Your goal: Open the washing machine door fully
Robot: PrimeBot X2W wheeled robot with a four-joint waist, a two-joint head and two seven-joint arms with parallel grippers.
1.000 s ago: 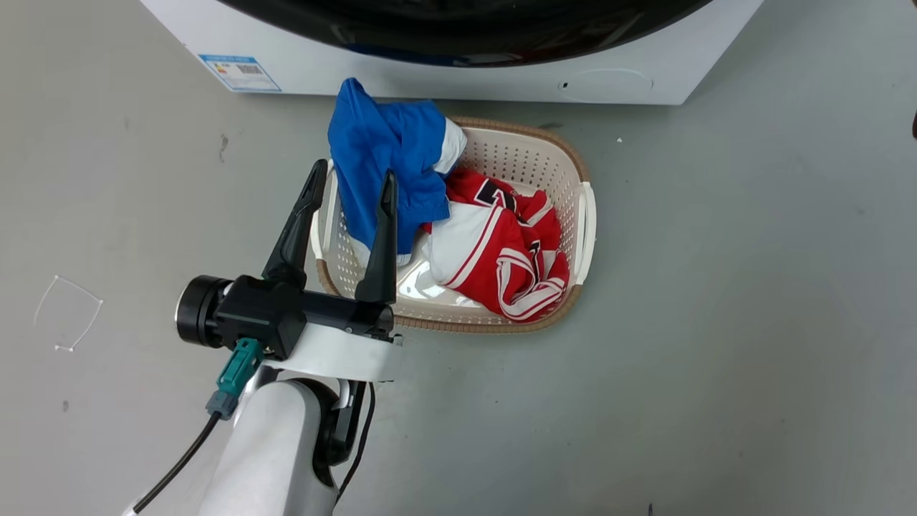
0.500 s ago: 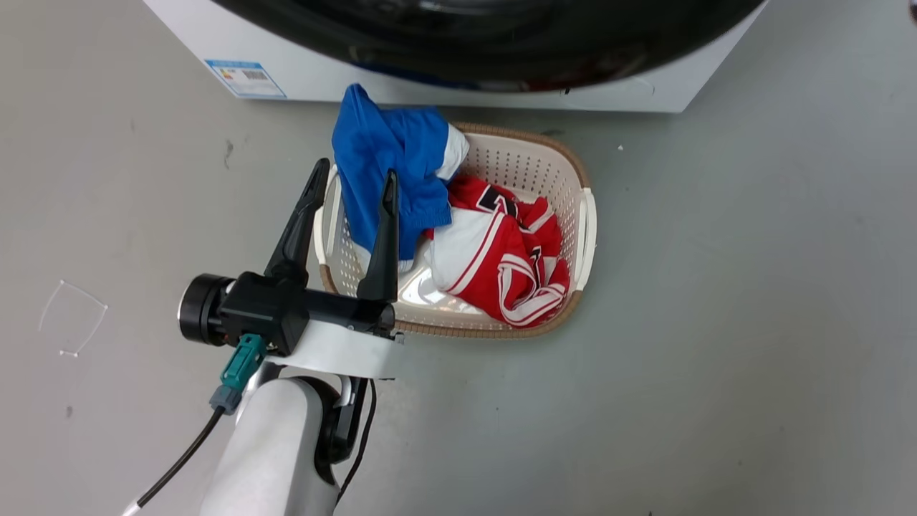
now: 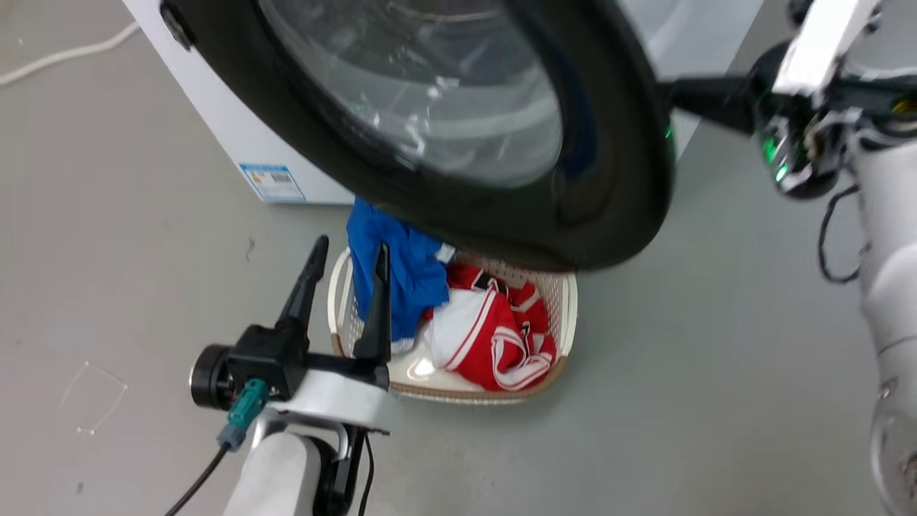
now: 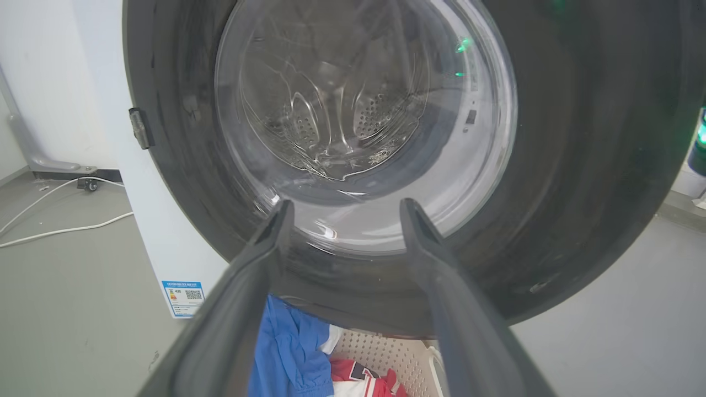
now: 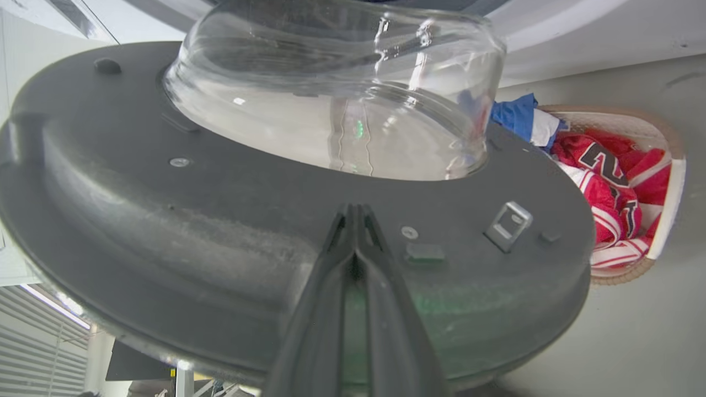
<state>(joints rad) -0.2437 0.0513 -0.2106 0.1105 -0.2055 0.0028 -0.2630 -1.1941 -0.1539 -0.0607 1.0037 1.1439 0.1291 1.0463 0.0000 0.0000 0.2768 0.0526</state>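
Swinging the washing machine door (image 3: 609, 179) wider: right tool (image 5: 353, 212), fingers pressed together, should push steadily behind the rim; left tool (image 3: 347, 251), fingers apart, hovers over the basket (image 3: 569, 315).

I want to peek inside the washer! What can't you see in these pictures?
- Head view: the washing machine door hides the laundry basket at its far end.
- Head view: the right gripper has its tips behind the door's rim.
- Blue label: print too small to read.
- Left wrist view: the bulging glass warps the drum.
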